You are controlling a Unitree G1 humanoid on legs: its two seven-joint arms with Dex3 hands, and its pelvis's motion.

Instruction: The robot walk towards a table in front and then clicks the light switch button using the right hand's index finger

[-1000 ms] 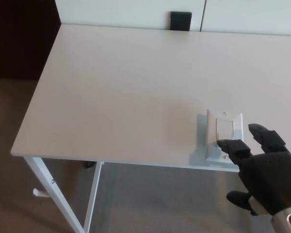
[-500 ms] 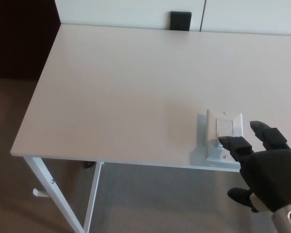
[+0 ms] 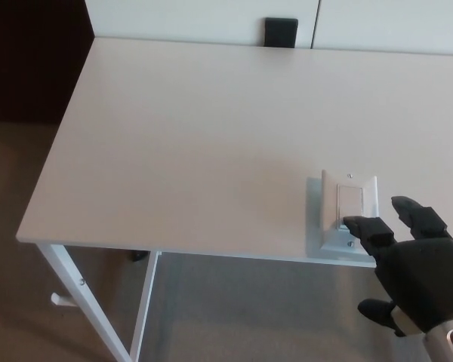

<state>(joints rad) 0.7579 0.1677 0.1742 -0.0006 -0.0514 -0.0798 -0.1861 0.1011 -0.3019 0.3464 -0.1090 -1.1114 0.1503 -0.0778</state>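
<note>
- Pale table (image 3: 196,143), white legs, brown floor below. Small black box (image 3: 281,32) sat at the far edge against the white wall, well apart from everything else.
- Nothing between hand and switch, path clear.
- Switch (image 3: 349,207) stood near the front edge, toward the right, on its little white base.
- Right hand (image 3: 415,268) reached in from bottom right, fingers spread, holding nothing. Index finger (image 3: 365,225) stretched out, tip touching the lower edge of the rocker. Second finger off to the right of the plate, thumb tucked low.
- Left hand not in view.
</note>
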